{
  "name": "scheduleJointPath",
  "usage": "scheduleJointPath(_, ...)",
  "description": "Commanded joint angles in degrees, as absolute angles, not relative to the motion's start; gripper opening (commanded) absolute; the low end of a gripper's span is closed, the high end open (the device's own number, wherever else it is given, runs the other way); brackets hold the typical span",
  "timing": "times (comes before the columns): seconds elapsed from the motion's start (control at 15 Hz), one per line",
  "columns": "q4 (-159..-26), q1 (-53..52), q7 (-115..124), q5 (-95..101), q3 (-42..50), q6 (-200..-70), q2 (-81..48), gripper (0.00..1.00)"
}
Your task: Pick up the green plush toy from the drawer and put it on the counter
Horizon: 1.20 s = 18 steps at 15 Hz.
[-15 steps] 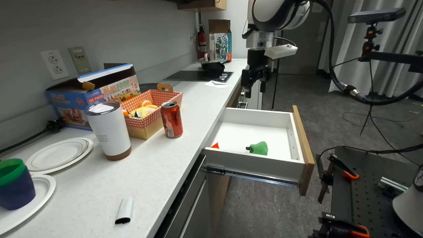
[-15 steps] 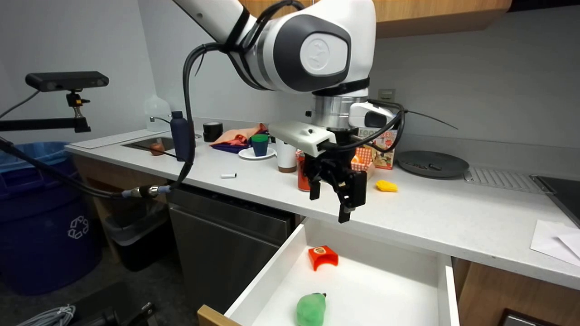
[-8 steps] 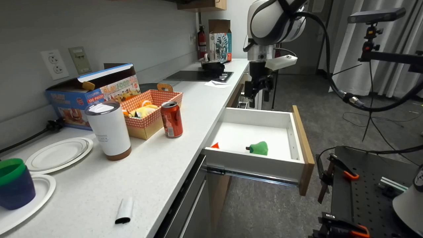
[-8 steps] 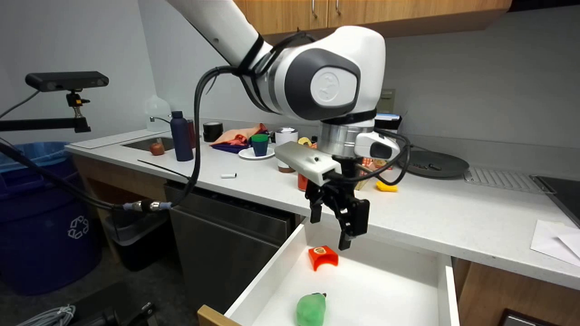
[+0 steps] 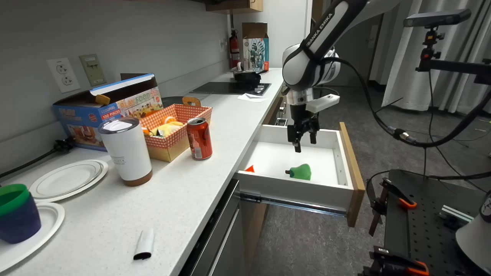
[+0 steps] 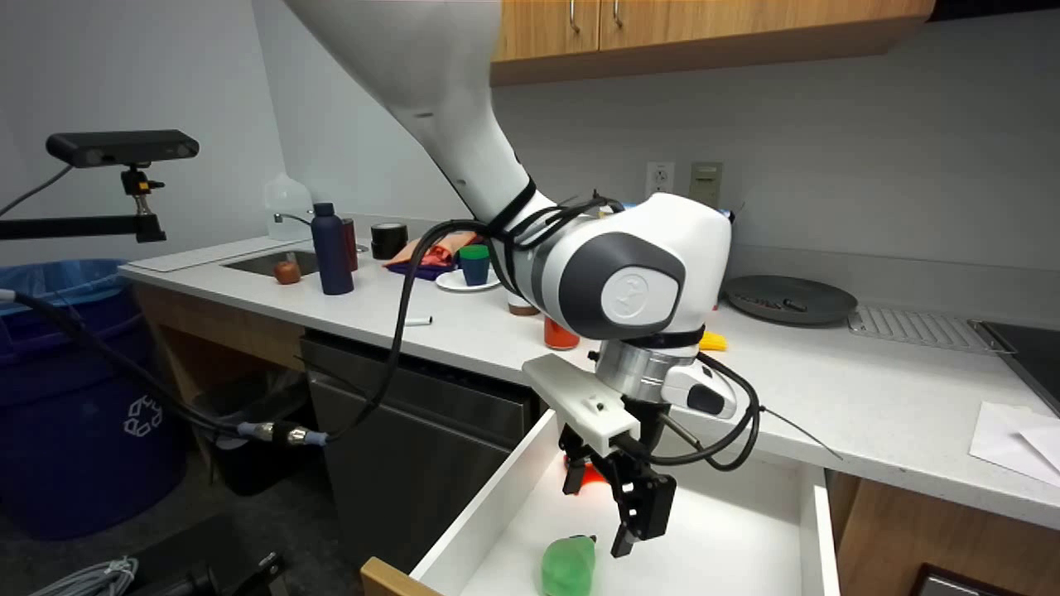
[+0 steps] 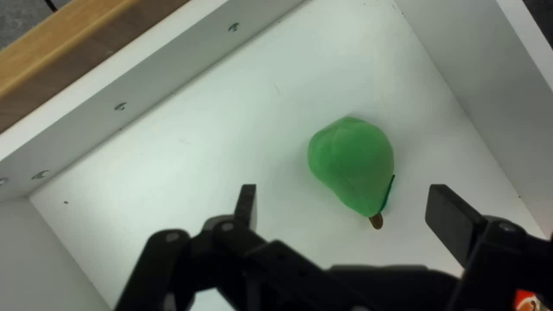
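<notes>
In an exterior view, you had brought the gripper (image 5: 305, 145) down, so that its fingertips showed against the white floor of the drawer (image 5: 291, 190); half a second earlier they had shown above its far wall. The green plush toy (image 5: 301, 172) lay unmoved on that floor. In an exterior view, your gripper had dropped past the edge of the counter (image 6: 869, 397), partly hiding the red piece (image 6: 591, 477) that had shown whole. In the wrist view, you had the fingers (image 7: 453, 220) spread wide; the toy showed between them, touching neither.
</notes>
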State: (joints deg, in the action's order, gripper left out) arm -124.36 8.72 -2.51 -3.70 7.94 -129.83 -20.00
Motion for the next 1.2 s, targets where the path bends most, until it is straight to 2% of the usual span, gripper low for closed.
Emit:
scheduleJointPath(0.0, -118.4, 9.9, -4.1, -6.5, 6.2, -129.7, -28.5, 1.00)
scheduleJointPath(0.4, -112.6, 10.1, -3.0, -6.5, 4.9, -128.2, -38.2, 1.00)
scheduleJointPath(0.47, -111.8, 10.1, -3.0, -6.6, 4.8, -128.1, -39.3, 0.75)
scheduleJointPath(0.53, -111.1, 10.1, -3.0, -6.6, 4.7, -128.0, -40.0, 0.74)
scheduleJointPath(0.6, -110.7, 10.0, -3.0, -6.6, 4.7, -128.2, -40.4, 0.68)
scheduleJointPath(1.13, -117.4, 8.2, 0.3, -4.5, 7.0, -128.9, -31.1, 0.07)
